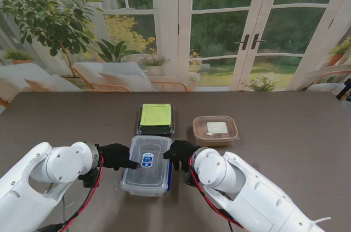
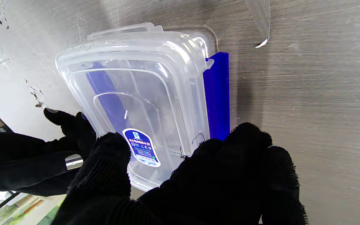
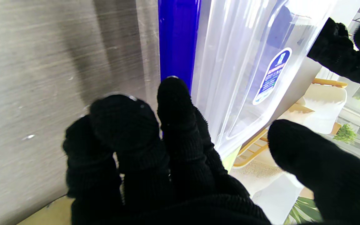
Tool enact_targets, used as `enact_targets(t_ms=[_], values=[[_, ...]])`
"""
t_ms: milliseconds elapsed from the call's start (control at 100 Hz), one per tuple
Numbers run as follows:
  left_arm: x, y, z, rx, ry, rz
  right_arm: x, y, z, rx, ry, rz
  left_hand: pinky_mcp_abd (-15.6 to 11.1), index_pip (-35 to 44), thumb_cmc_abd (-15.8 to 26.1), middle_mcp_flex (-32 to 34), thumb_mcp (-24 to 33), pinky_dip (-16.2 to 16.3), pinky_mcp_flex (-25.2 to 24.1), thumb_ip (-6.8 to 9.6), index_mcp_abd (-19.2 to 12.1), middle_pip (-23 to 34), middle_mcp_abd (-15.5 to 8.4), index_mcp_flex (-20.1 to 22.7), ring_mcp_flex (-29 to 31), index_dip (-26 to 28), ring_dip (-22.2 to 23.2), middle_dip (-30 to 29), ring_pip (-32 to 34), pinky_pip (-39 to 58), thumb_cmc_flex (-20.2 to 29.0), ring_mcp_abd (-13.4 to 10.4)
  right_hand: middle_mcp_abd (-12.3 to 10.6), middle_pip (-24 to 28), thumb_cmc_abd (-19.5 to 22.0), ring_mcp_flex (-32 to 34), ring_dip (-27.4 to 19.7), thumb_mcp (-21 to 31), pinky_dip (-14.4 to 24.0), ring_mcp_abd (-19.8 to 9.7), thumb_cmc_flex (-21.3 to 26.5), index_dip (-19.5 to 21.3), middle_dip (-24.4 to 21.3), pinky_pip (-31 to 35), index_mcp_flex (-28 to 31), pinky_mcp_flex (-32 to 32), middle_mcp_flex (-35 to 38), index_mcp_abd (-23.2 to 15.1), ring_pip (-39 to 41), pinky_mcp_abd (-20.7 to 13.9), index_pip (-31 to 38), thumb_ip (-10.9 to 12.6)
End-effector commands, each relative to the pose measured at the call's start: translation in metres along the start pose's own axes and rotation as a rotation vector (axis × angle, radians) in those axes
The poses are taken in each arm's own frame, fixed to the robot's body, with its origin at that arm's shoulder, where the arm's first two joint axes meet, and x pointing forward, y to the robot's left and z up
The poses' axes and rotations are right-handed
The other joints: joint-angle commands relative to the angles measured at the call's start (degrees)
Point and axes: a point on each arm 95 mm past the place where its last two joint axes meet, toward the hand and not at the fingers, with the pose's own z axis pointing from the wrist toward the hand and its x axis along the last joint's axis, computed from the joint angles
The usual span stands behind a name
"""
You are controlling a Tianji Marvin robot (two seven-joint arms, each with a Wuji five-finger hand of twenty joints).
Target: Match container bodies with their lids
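Daylight from the windows (image 1: 219, 29) behind the table (image 1: 296, 133), evenly bright. Wrist views: glare washes part of the table past the fingers (image 2: 105, 162), fingers (image 3: 173, 106) up close are soft, blurred.

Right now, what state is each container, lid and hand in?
Clear container: lid on, blue clip on its right side sticking out, apparently unlatched.
Black container: closed by a clear lid with a green sheet on it.
Brown container: lid on.
Left hand: open, fingertips on the clear lid.
Right hand: mostly closed, at the blue clip.
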Motion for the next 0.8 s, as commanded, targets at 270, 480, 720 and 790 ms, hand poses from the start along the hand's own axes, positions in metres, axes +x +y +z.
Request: enact_targets(t_ms=[270,480,720,790], values=[[0.009,0.005,0.001,0.001,0.011,0.057,0.004,-0.008,-0.001,0.035,0.007,-0.006,-9.3,-5.7,3.0,-4.9,-1.2,0.6,0.7,2.21,-16.9,-1.9,-13.7,-2.2,1.5,-4.3,0.4,0.6,2.4,0.9,1.2,-1.9,-1.9,0.9,0.5,1.0,0.9,-0.9,0.7,-0.2,-1.3,-1.5,0.5,2.1,-5.6,12.0,0.4,-16.9,1.5,0.6,-18.2,-1.1],[0.006,0.001,-0.007,0.019,-0.009,0.089,0.004,0.001,-0.001,0.011,-0.008,-0.009,-9.3,-5.7,3.0,-4.8,-1.2,0.6,1.3,2.26,-17.1,-1.7,-14.0,-2.2,2.0,-4.3,0.5,0.7,2.6,1.1,0.9,-2.0,-1.9,0.9,0.4,1.0,1.0,-1.2,0.7,-0.2,-1.4,-1.6,0.5,2.1,-5.5,12.0,0.5,-16.9,1.6,0.6,-18.2,-1.1],[0.003,-0.006,-0.015,0.047,-0.033,0.118,0.01,0.014,-0.005,-0.055,-0.021,-0.012,-9.0,-5.6,3.0,-4.5,-1.2,0.6,1.8,2.3,-17.0,-1.5,-13.9,-2.2,2.4,-4.2,0.5,0.7,2.9,1.4,0.8,-1.9,-1.8,0.8,0.3,0.9,1.0,-1.3,0.7,0.2,-1.4,-1.7,0.5,2.2,-5.3,12.1,0.5,-16.8,1.7,0.8,-18.4,-1.1],[0.004,-0.009,-0.016,0.06,-0.029,0.123,0.013,0.018,-0.007,-0.086,-0.015,-0.021,-9.0,-5.5,3.0,-4.3,-1.2,0.6,2.1,2.28,-17.0,-1.4,-14.0,-2.0,2.7,-4.2,0.6,0.7,3.1,1.6,0.7,-1.8,-1.9,0.9,0.3,1.1,1.0,-1.2,0.7,-0.5,-1.5,-1.7,0.5,2.2,-5.1,12.3,0.5,-16.8,1.8,0.7,-18.3,-1.1]])
